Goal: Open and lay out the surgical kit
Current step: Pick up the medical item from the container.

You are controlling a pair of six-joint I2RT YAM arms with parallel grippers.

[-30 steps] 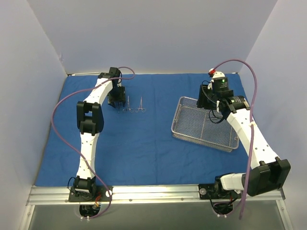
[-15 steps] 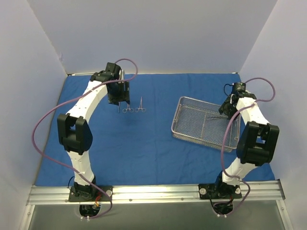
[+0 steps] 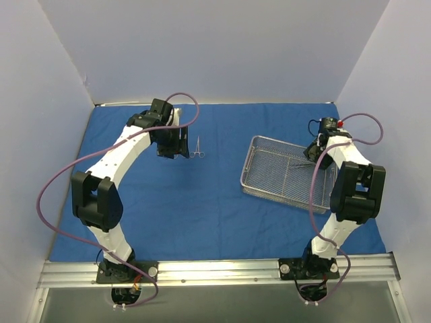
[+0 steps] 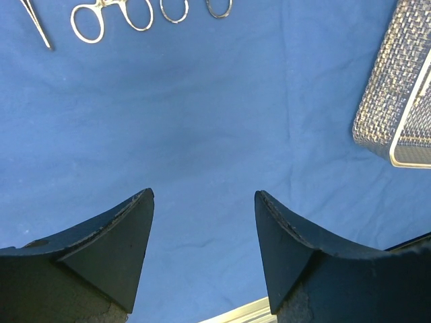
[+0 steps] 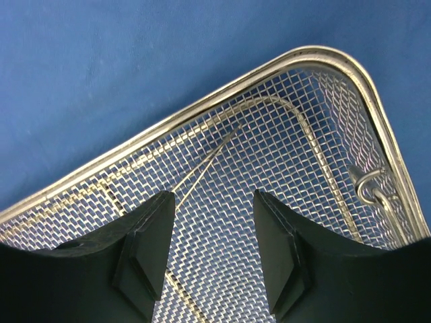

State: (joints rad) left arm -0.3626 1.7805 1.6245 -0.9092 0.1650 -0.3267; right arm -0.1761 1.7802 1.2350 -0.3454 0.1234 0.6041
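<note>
Laying-out step, I reckon: left fingers (image 4: 114, 249) gape wide and empty above the blue wrap (image 4: 215, 121), laid instruments (image 4: 101, 7) beyond their tips, while right fingers (image 5: 145, 256) hang parted over the mesh tray (image 5: 202, 106), a thin instrument (image 5: 209, 160) ahead of their gap, so next they must descend and pinch it.

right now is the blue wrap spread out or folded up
Spread out: the blue cloth wrap lies flat, with the wire-mesh tray and an instrument resting on top; no folded-over flaps show.
</note>
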